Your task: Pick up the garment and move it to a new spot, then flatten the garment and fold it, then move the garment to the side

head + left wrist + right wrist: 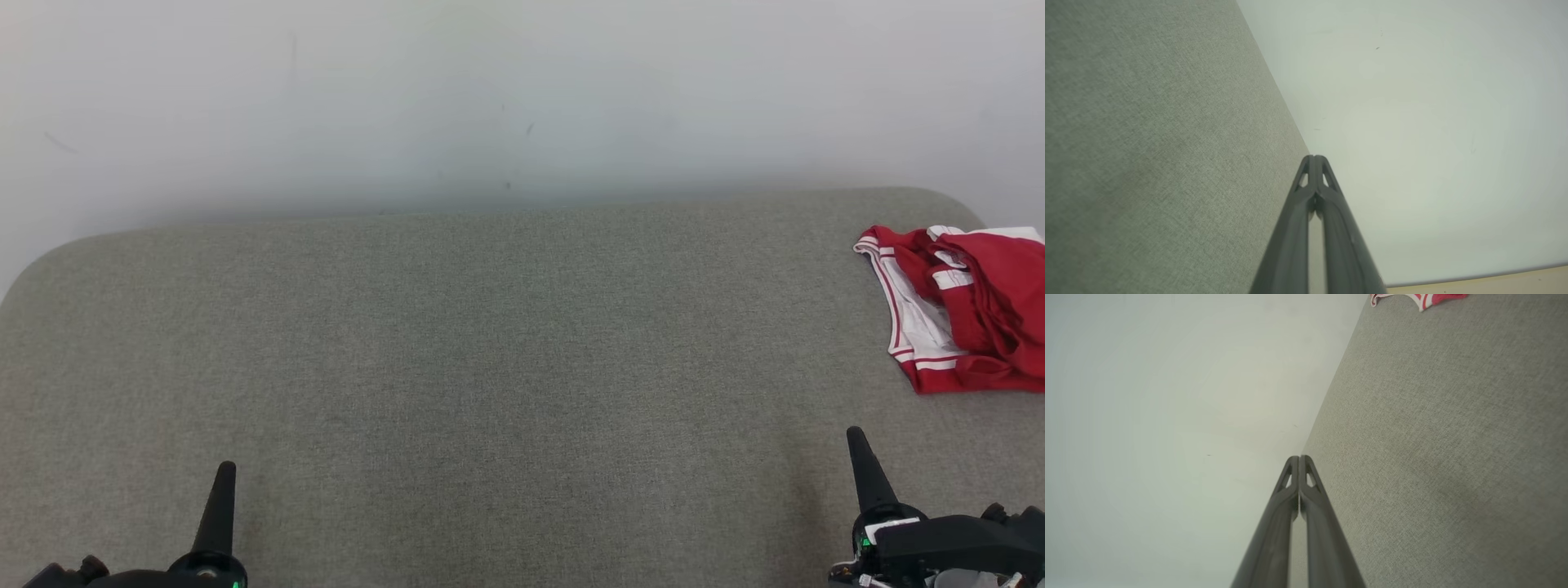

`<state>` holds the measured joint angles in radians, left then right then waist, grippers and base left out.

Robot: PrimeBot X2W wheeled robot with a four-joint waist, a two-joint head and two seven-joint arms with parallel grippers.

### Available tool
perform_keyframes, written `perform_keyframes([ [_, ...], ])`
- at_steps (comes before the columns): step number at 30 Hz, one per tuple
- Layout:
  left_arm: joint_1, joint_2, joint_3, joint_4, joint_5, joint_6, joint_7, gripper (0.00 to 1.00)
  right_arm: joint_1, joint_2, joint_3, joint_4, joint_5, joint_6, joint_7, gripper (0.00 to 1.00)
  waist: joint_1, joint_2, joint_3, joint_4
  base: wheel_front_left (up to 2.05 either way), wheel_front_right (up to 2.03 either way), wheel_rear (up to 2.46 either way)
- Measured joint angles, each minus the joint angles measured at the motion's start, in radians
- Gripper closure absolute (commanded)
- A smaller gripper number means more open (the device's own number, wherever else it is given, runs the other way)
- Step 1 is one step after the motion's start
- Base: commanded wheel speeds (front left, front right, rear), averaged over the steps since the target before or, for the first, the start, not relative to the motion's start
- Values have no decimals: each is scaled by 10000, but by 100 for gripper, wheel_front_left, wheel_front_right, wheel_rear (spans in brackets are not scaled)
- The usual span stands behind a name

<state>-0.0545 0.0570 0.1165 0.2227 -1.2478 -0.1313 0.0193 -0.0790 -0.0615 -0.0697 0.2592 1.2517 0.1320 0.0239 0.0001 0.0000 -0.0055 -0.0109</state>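
We see crumpled red-white garment (980, 322) at right on grey woven desk (490, 367); left pincer (1314, 158), right pincer (1299, 458) closed, empty.

My head camera looks forward and down from high up at the flat grey-green cloth surface (490, 367), with the plain pale wall (490, 82) behind it. My left gripper (226, 467) pokes up at the bottom left and my right gripper (855, 433) at the bottom right. Each wrist camera sits low and close to the cloth, tipped sideways, looking along its pressed-together fingers (1292, 241) toward the wall. All three views share the cloth and the wall. The crumpled red and white garment (971, 302) shows in the head view and the right wrist view.
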Motion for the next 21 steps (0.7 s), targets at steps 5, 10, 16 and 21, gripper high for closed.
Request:
perform_keyframes([
  [5,-56,-8,-2,25,-464,0,119,100,-28,12,-56,-19,426,0,117,100,0,0,9,11,0,0,0],
  [10,-111,-17,-4,52,-851,0,240,100,-43,29,-104,-33,834,0,215,100,0,0,18,23,0,0,0],
  [16,-196,-29,-8,79,-1333,0,351,100,-90,46,-169,-52,1338,0,347,100,0,0,29,36,0,0,0],
  [21,-249,-36,-10,105,-1820,0,485,100,-135,58,-224,-61,1818,0,462,100,0,0,40,50,0,0,0],
])
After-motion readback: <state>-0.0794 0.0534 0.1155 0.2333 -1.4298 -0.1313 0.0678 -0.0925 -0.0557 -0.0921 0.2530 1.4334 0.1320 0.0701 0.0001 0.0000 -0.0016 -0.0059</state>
